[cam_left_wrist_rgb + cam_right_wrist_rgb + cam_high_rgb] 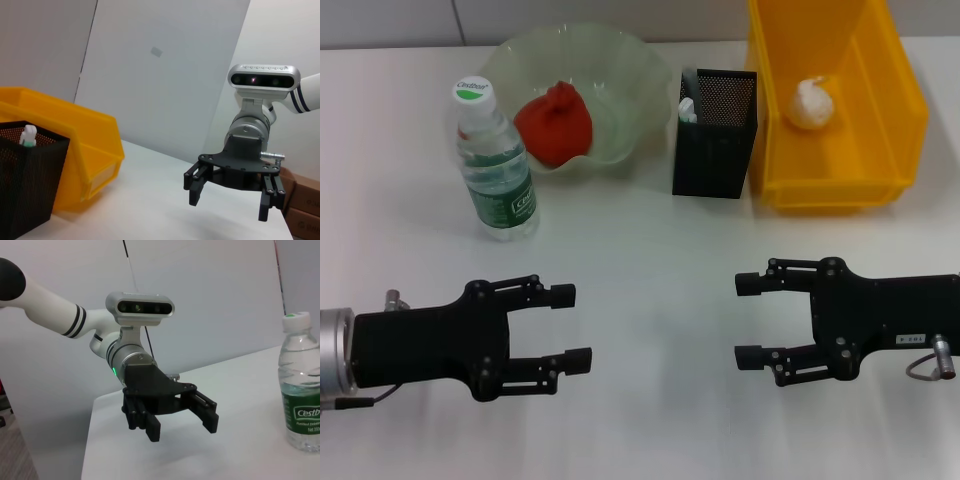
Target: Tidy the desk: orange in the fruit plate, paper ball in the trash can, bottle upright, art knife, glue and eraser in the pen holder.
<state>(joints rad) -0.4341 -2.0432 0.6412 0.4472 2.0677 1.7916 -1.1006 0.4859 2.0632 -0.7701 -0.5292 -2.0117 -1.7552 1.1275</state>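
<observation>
The orange lies in the pale green fruit plate. Left of the plate the bottle stands upright with its white cap on, and it shows again as the bottle. The paper ball rests inside the yellow trash can. Between plate and can stands the black mesh pen holder, with white items poking out of it. A white stick shows above its rim. I cannot make out the art knife, glue or eraser. My left gripper and right gripper hover open and empty near the table's front.
The white table stretches between the grippers and the row of objects at the back. In the left wrist view brown boxes sit beyond the table's edge, behind the right gripper. The right wrist view shows the left gripper over the table's end.
</observation>
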